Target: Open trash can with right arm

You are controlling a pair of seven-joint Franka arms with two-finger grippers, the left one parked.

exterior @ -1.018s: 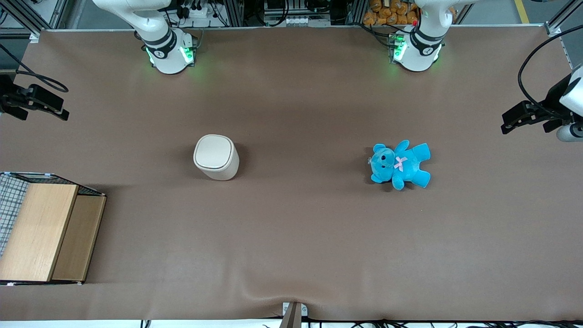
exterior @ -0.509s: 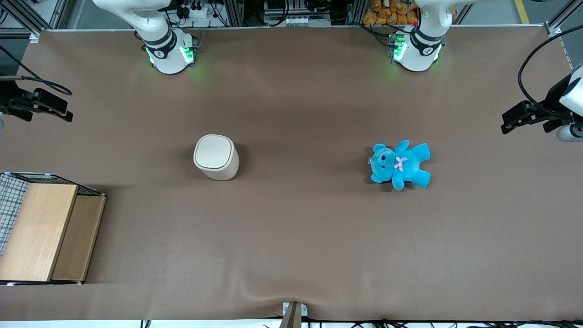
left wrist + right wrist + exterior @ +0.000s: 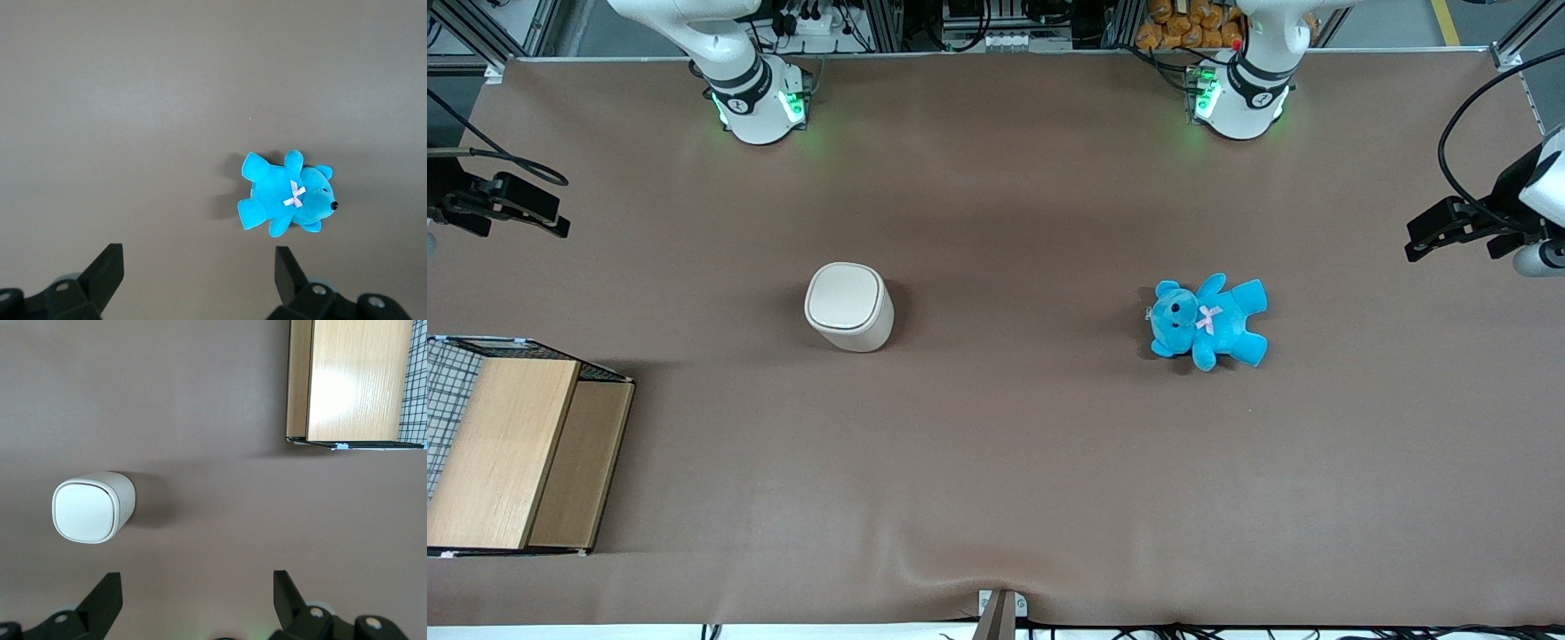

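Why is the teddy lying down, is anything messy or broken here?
Nothing looks broken or spilled. The blue teddy just lies flat on the table, far toward the parked arm's end. The trash can stands upright, lid shut. The hand hangs open, high over the table, touching nothing. The wooden box sits neatly.

My right arm (image 3: pixel 729 53) rises from its base near the worktop edge farthest from the front camera and reaches out toward the working arm's end. My claw (image 3: pixel 511 209) hangs high over that end edge, clear of the worktop surface. Fingers (image 3: pixel 103 597) spread wide apart, nothing between them. Wrist points the claw straight down.
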